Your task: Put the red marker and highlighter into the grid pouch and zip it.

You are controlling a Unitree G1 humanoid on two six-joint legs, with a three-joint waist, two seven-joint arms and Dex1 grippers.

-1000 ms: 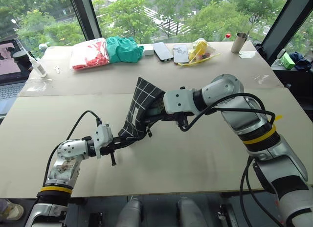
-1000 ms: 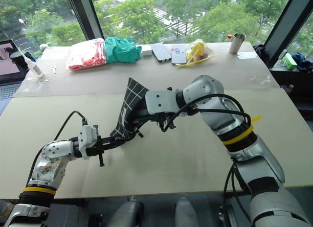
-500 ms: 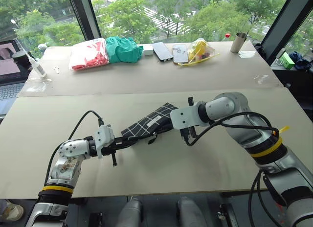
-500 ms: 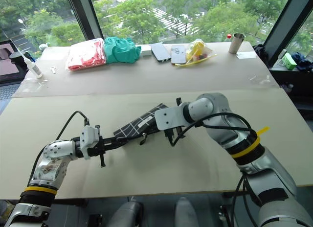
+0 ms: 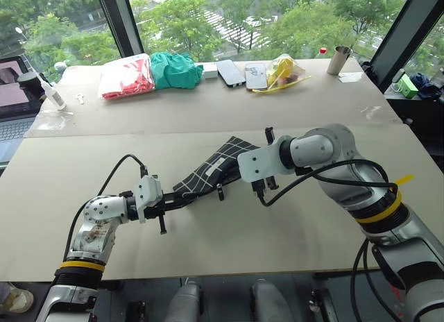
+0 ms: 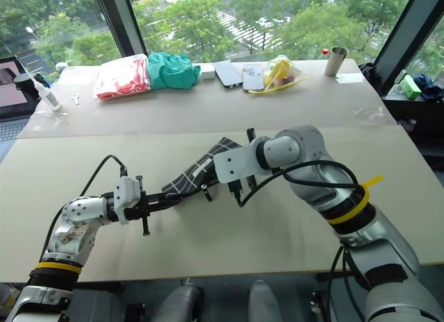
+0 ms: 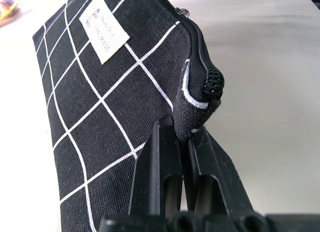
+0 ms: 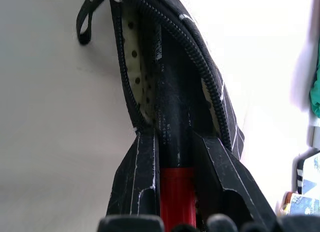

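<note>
The flat black fabric grid pouch with thin white lines (image 5: 208, 175) hangs stretched between the two arms, just above the pale counter (image 5: 229, 232). The left gripper (image 7: 183, 142) has its fingers clenched on the pouch's closed corner at the end of the zipper. The right gripper (image 8: 172, 142) grasps the red marker, a thick black-barrelled pen with a red end (image 8: 175, 157), and is feeding its black end into the open mouth, where the cream dotted lining shows. The black zipper-pull strap (image 8: 86, 22) dangles at the far end of the opening. Whether the highlighter is already inside cannot be told.

The main risk, as I judge it, is that the marker is released too shallow: the red end still sits between the right fingers, outside the mouth, so letting go now could let it slide back out and drop onto the counter. The tip could also snag in the lining or the zipper teeth and drag the pouch, straining the small bite the left fingers have on the corner; if that slips, the pouch sags and the mouth collapses. A marker left proud of the opening would later block the zipper.
</note>
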